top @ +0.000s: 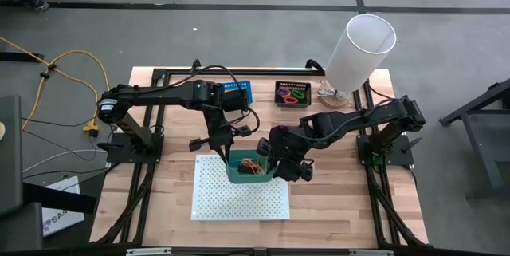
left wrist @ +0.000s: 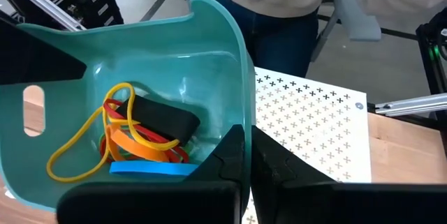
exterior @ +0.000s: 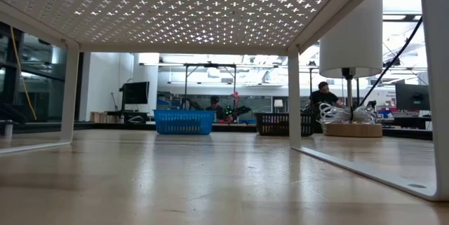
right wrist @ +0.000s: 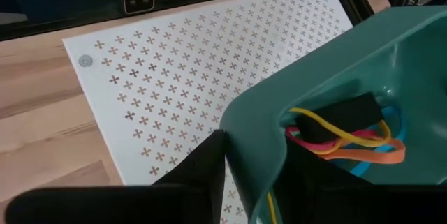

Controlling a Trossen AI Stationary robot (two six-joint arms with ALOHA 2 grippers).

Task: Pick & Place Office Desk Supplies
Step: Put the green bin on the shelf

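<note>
The left gripper (left wrist: 246,155) is seen closed on the wall of a green bin (left wrist: 209,49), the rim being pinched between its fingers. The right gripper (right wrist: 253,175) is placed astride the opposite wall of the same bin, one finger outside and one inside; whether the wall is clamped or merely straddled cannot be told. Just beyond both sets of jaws, in the bin's hollow, a heap of office desk supplies (left wrist: 133,144) is found: yellow, orange, red and blue bands looped about a dark flat piece. Directly beneath the jaws the bin is held in the air above the near-arm edge of the white perforated board (top: 239,200). Well beyond the jaws, at the far side of the table, a blue bin (top: 237,92) and a black bin (top: 292,94) are noted, coloured loops being visible in the black one. No loose supplies are observed on the bare table (top: 159,176). It is judged that sorting is largely done, and that placing of the green bin remains.
</note>
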